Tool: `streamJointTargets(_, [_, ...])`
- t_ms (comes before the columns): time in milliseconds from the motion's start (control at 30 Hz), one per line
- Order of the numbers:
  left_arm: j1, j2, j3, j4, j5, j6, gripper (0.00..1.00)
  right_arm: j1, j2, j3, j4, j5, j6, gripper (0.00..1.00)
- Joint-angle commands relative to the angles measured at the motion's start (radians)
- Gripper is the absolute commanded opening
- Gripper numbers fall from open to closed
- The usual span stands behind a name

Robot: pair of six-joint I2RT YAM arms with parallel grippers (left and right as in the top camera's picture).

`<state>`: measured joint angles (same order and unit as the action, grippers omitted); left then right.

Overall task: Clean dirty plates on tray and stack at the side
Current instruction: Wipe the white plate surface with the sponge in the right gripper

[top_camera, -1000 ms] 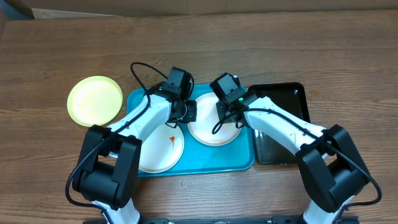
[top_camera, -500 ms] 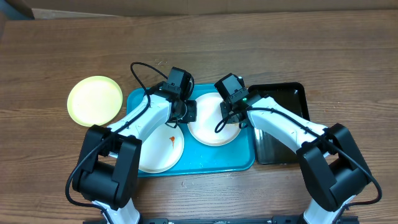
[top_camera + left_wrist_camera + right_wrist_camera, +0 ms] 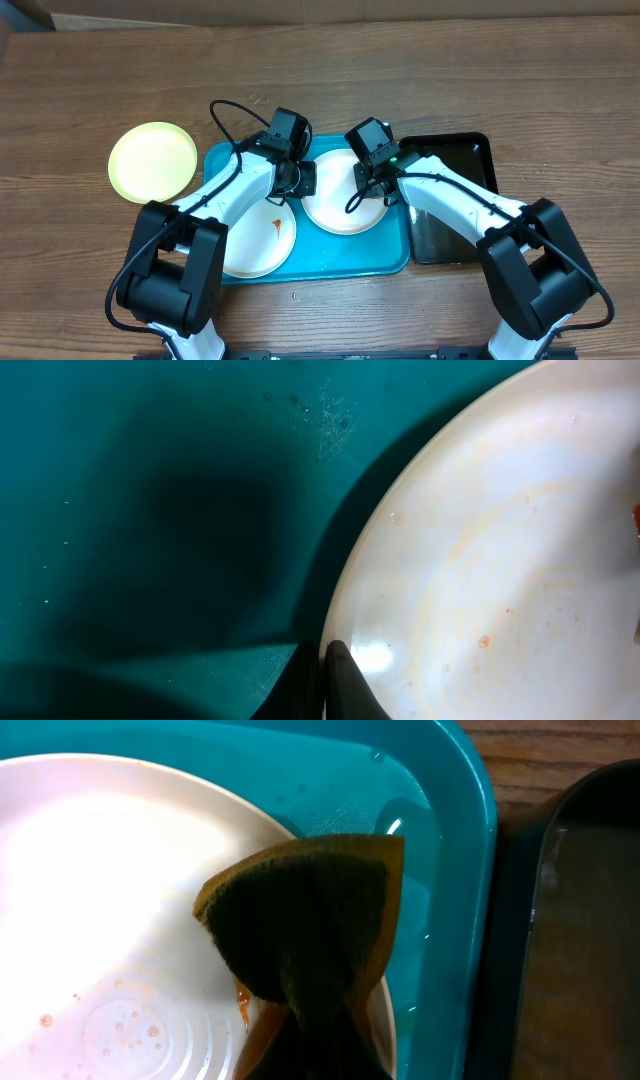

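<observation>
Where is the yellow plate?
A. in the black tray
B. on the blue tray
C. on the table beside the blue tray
C: the yellow plate lies on the wood table, outside the blue tray.

Looking like robotics lab bench. Left arm [image 3: 225,195] and right arm [image 3: 455,200], white shells with black joints, working side by side at plain wood-grain table [image 3: 420,60]. Black cable [image 3: 225,115] looping loose above the left one. Dishwashing being staged on bare tabletop: turquoise tray [image 3: 340,262] lying beside black tray [image 3: 470,150], yellow plate [image 3: 153,160] sitting apart. Right gripper [image 3: 372,188] clamping brown cloth [image 3: 300,920], left gripper [image 3: 325,680] pinching rim of white plate [image 3: 335,210].
</observation>
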<state>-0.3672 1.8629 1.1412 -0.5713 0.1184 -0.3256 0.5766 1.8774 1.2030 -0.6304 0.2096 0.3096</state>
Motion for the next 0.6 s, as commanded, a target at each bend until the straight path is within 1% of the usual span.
streamJointTargets(0, [-0.008, -0.019, -0.007, -0.003, -0.018, 0.005, 0.04, -0.006, 0.007, -0.006, 0.006, -0.01, -0.003, 0.04])
streamJointTargets(233, [-0.008, -0.019, -0.007, -0.004, -0.018, 0.005, 0.04, -0.006, 0.1, -0.006, 0.026, -0.043, -0.004, 0.04])
streamJointTargets(333, [-0.008, -0.019, -0.007, -0.003, -0.018, 0.005, 0.04, -0.006, 0.11, -0.006, 0.021, -0.101, -0.042, 0.04])
streamJointTargets(433, [-0.008, -0.019, -0.007, -0.003, -0.018, 0.005, 0.04, -0.006, 0.108, 0.0, 0.004, -0.23, -0.13, 0.04])
streamJointTargets(467, [-0.008, -0.019, -0.007, -0.003, -0.018, 0.005, 0.04, -0.006, 0.108, 0.01, -0.022, -0.314, -0.187, 0.04])
streamJointTargets(567, [-0.008, -0.019, -0.007, -0.003, -0.017, 0.004, 0.04, -0.006, 0.108, 0.026, -0.059, -0.437, -0.253, 0.04])
